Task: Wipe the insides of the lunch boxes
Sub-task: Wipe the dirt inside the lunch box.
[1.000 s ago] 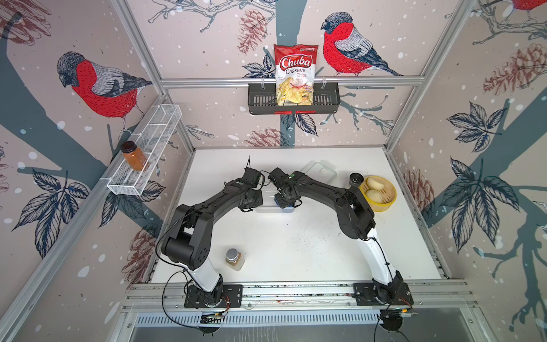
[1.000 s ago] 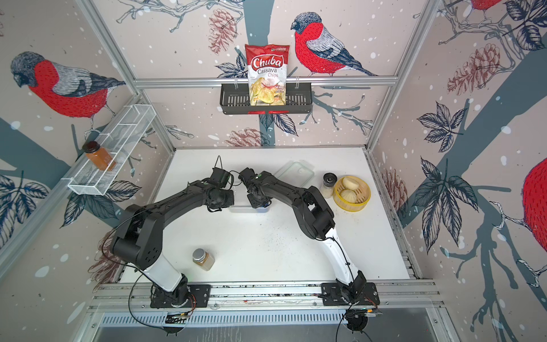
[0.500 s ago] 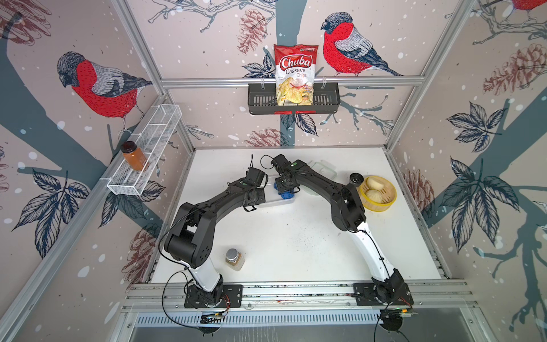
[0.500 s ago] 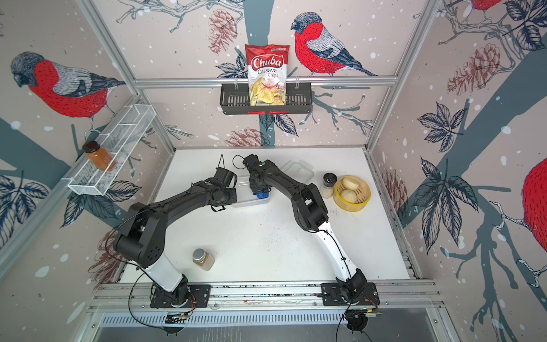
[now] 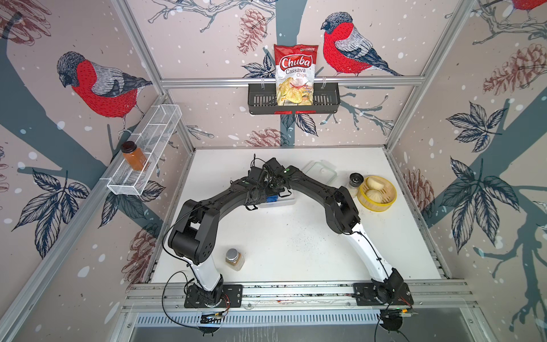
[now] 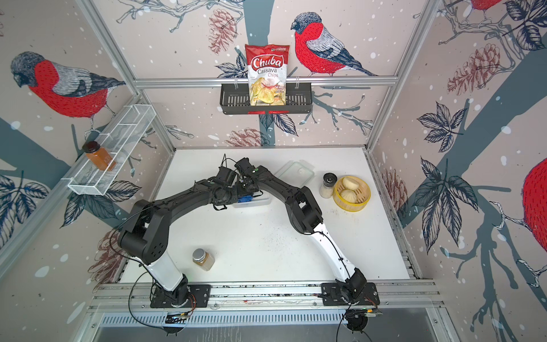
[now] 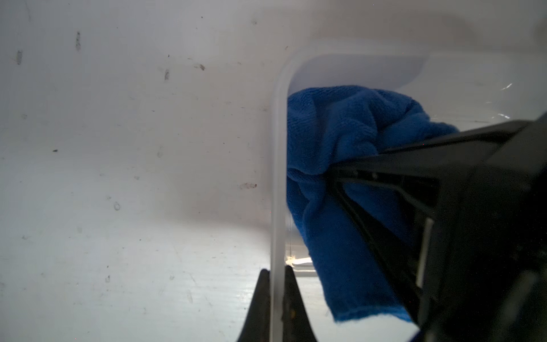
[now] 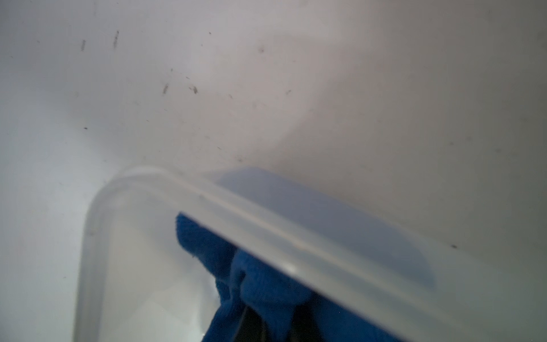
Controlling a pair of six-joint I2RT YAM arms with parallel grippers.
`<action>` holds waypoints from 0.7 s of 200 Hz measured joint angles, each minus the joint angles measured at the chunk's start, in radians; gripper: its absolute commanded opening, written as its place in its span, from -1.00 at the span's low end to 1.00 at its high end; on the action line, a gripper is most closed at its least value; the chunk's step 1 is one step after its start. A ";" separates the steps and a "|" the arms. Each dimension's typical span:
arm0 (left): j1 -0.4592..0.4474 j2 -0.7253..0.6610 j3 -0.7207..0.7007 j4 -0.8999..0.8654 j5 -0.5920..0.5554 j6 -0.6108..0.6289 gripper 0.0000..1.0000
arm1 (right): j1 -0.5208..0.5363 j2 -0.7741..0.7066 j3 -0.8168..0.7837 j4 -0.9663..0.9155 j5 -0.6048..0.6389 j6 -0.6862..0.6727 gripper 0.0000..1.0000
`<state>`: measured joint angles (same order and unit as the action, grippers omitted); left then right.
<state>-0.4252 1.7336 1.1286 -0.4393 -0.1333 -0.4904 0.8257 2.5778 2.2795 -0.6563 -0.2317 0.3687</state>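
The lunch box [image 5: 285,202] [image 6: 260,202], a translucent whitish tub, sits open on the white table between both arms. My left gripper [image 7: 276,271] is shut on its thin side wall [image 7: 278,177], one finger on each side of it. My right gripper [image 8: 276,322] is shut on a bunched blue cloth [image 8: 260,284] and reaches down inside the tub. The cloth [image 7: 340,142] [image 5: 272,197] [image 6: 246,198] lies against the tub's inner wall near a rounded corner, with the right arm's black fingers [image 7: 399,165] over it. A second, clear lunch box stands apart, behind and to the right.
A yellow steamer basket with buns [image 5: 387,200] and a small shaker [image 5: 354,183] stand at the right. A spice jar [image 5: 234,260] stands near the left arm's base. Dark crumbs [image 5: 299,239] dot the table's middle. Wall racks hold an orange jar [image 5: 134,155] and a chips bag [image 5: 296,74].
The right gripper has moved the cloth inside the box toward its left end, next to the left gripper. The left gripper has kept its hold on the wall.
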 measured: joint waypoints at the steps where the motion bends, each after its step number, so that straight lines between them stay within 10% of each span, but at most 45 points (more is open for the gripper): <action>1: 0.000 0.000 0.000 0.000 0.000 0.000 -1.00 | 0.000 0.001 0.000 0.002 -0.003 0.000 -1.00; 78: -0.003 0.010 0.018 -0.037 -0.007 0.002 -1.00 | 0.001 -0.068 -0.152 0.034 -0.197 -0.032 -1.00; 140: -0.014 0.011 0.024 -0.047 0.045 0.024 -1.00 | 0.010 -0.155 -0.246 -0.079 -0.059 -0.115 -1.00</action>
<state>-0.4393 1.7447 1.1526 -0.4866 -0.0883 -0.4664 0.8352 2.4229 2.0338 -0.7353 -0.2905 0.2539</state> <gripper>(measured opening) 0.071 0.108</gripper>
